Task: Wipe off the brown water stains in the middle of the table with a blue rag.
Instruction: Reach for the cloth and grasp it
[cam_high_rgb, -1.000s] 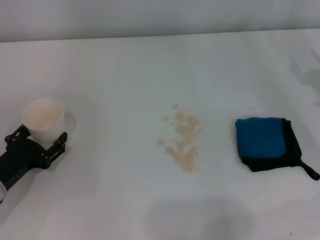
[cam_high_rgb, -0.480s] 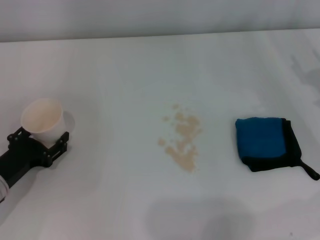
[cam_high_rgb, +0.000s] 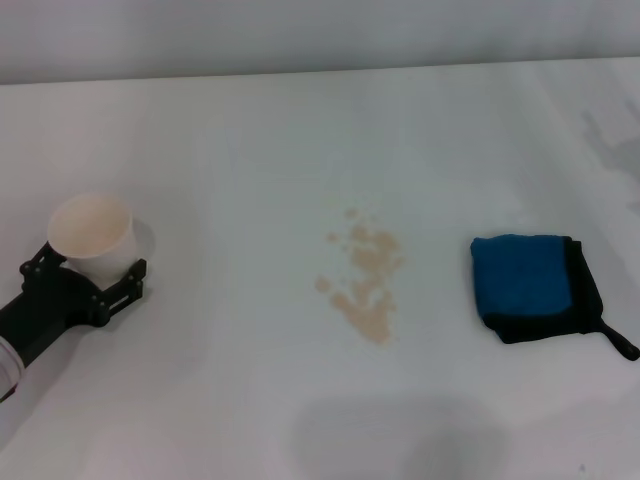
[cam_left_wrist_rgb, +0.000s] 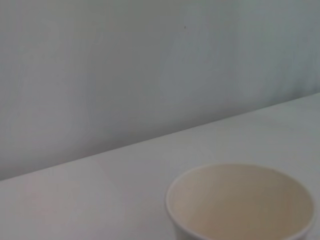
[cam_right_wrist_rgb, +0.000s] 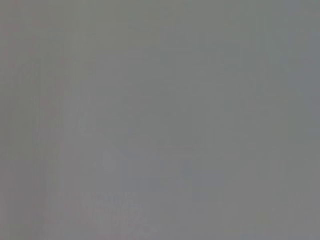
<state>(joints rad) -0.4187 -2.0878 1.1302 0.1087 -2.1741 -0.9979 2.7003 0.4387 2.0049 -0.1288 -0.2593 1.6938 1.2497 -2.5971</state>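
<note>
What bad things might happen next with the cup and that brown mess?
1. The left tool has its fingers around the base of the paper cup. Pulling away carelessly might tip the upright cup over.
2. The blue rag lies untouched, away from the brown water stains on the table. The stains may dry and get harder to wipe.
3. The rag's black loop tail sticks out and might drag through the stains during wiping.

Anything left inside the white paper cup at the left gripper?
The white paper cup shows only a beige-tinted inner wall; no liquid shows, though its bottom is out of view. The left gripper stands around its base, hiding it.
</note>
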